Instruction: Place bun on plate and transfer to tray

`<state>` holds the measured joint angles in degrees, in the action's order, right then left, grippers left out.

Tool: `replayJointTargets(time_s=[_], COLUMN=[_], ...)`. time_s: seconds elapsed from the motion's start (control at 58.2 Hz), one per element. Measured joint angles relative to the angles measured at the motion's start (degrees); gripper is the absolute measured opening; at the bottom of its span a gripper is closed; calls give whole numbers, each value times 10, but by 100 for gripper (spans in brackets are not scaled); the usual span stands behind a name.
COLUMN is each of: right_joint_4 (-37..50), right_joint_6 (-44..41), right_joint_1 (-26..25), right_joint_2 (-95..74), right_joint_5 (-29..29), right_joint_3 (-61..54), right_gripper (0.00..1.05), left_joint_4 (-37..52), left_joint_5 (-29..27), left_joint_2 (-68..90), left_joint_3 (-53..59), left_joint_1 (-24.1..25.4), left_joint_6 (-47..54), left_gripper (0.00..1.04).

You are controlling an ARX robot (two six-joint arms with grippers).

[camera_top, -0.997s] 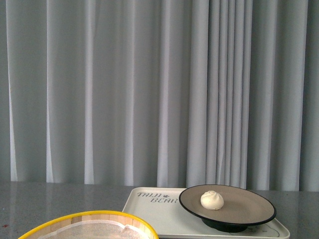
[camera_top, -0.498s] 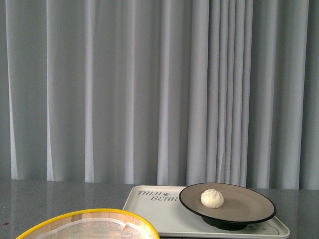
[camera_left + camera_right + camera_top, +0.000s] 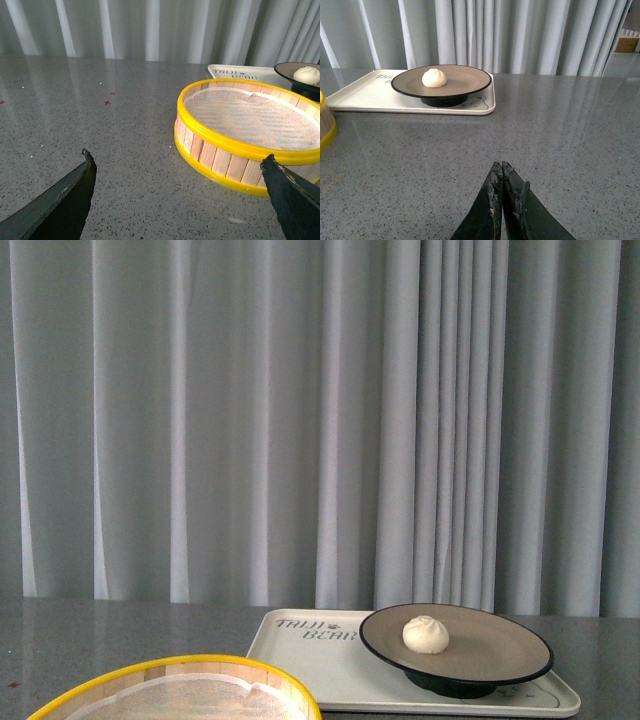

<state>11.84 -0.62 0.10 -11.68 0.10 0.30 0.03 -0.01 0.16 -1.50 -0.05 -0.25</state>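
while both arms stay out of the front view, the left tool (image 3: 177,167) gapes empty and the right tool (image 3: 502,172) is pinched closed; bun (image 3: 426,634) sits on plate (image 3: 500,650), plate on tray (image 3: 310,665), steamer basket (image 3: 180,690) cropped, grey speckled surface (image 3: 560,130), curtain (image 3: 250,420) behind.

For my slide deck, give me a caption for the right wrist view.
Bun on plate on tray, shut right gripper over the grey table.
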Motion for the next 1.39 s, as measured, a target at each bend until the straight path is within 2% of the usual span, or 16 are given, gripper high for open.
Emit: replayJointTargets(time_s=[0.12,0.189,0.378,0.911,1.392], right_joint_4=[-20,-112,-118,-118,-118], right_joint_6=[0,0,0,0,0], right_joint_1=[0,0,0,0,0], right_joint_2=[20,92,114,115,115], right_joint_5=[0,-2,-2,-2,-2], right_joint_3=[0,0,0,0,0], right_gripper=[2,2,3,97,96], left_joint_4=[0,0,0,0,0], left_joint_5=[0,0,0,0,0], left_joint_2=[0,0,0,0,0], left_joint_3=[0,0,0,0,0], left_joint_1=[0,0,0,0,0], left_joint_6=[0,0,0,0,0], left_gripper=[98,98,98,98,98])
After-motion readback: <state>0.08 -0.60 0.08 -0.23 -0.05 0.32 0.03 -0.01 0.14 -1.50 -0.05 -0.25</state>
